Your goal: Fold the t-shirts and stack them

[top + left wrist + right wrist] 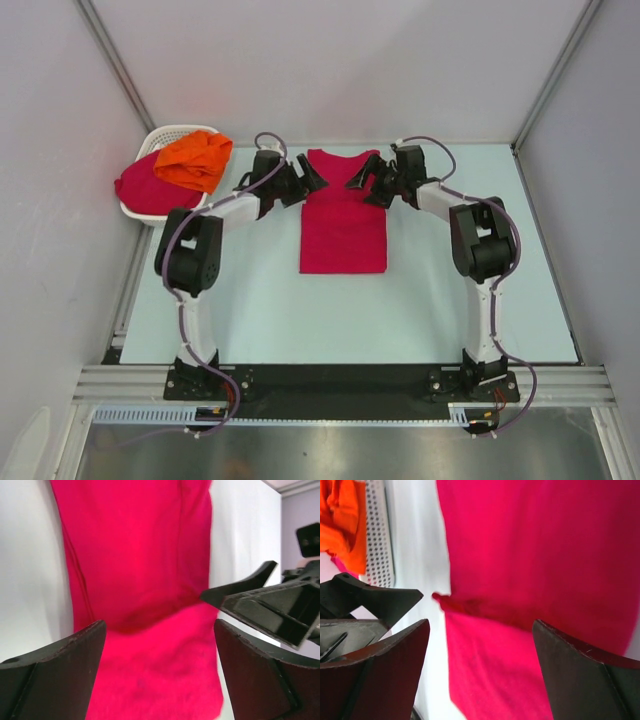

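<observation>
The left claw [311,180] is wide open and holds nothing. The right claw [362,182] is wide open too, and empty. Both hang over the top end of the pink shirt [343,235], one at each side of the neck, in the upper middle of the picture. The shirt lies flat on the table [250,310], near the middle. Its sides seem to be tucked in, so it looks like a long strip.

What could go wrong? The two claws are close together, so they might bump if both move inward. A claw might pinch only the top layer of cloth, and then the tucked sides could fall open. If one claw grabs and the other misses, I think the shirt would twist and bunch up.

In the upper left stands a white basket [170,132]. An orange shirt [193,160] lies on top in it, with a second pink shirt [145,188] under it. Both are not yet folded. Nothing lies between the claws and the shirt on the table. The basket is well apart from it.
</observation>
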You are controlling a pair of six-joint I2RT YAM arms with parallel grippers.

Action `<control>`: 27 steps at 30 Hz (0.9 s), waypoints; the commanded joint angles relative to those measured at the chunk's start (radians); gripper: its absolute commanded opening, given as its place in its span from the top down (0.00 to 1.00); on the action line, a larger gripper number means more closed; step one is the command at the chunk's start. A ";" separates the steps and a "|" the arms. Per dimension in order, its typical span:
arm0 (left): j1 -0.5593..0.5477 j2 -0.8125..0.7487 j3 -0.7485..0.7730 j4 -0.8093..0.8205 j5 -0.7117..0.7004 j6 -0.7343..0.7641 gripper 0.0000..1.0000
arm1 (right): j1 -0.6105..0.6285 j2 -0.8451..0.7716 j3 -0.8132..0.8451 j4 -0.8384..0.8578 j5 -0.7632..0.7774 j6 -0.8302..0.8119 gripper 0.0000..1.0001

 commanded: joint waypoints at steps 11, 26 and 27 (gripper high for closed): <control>0.062 0.151 0.331 -0.193 -0.051 0.132 0.04 | -0.049 0.052 0.265 -0.095 0.011 -0.066 0.07; 0.067 -0.473 -0.103 -0.481 -0.074 0.290 0.06 | 0.007 -0.572 -0.124 -0.474 0.207 -0.218 0.00; 0.061 -0.558 -0.158 -0.480 -0.071 0.273 0.06 | 0.010 -0.651 -0.248 -0.468 0.195 -0.194 0.00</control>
